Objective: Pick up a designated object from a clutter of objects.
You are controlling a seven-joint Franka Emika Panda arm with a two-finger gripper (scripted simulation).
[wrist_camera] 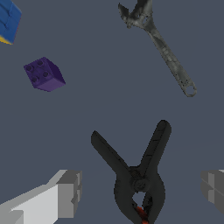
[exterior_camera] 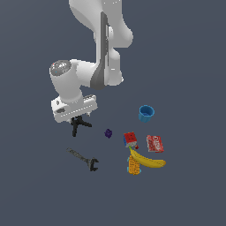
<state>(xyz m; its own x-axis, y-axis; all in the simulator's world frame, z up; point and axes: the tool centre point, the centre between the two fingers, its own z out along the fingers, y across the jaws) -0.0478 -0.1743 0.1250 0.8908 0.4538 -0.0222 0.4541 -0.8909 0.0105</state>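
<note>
The clamp (wrist_camera: 138, 177) lies flat on the worktop (wrist_camera: 105, 113), directly under the hand (wrist_camera: 140, 192). Its two handles are splayed apart in a V shape, and a small red spot shows at its jaw end. In the wrist view the two fingers (wrist_camera: 68, 192) of the hand stand wide apart, one on each side of the clamp, and they do not touch it. In the exterior view the clamp (exterior_camera: 79, 124) shows just below the hand (exterior_camera: 76, 115), partly covered by it.

The wrench (wrist_camera: 159, 43) lies near the clamp but apart from it, beyond the tips of the handles; in the exterior view the wrench (exterior_camera: 84, 159) is below the clamp. The purple block (wrist_camera: 43, 74) sits on the worktop, also apart from the clamp; in the exterior view the block (exterior_camera: 108, 133) is to the exterior view's right of the clamp.

Further from the clamp, to the exterior view's right, are a coloured cube (exterior_camera: 130, 139), a red box (exterior_camera: 155, 143), a banana (exterior_camera: 148, 161), a yellow-blue toy (exterior_camera: 133, 167) touching the banana, and a blue cup (exterior_camera: 146, 113).
</note>
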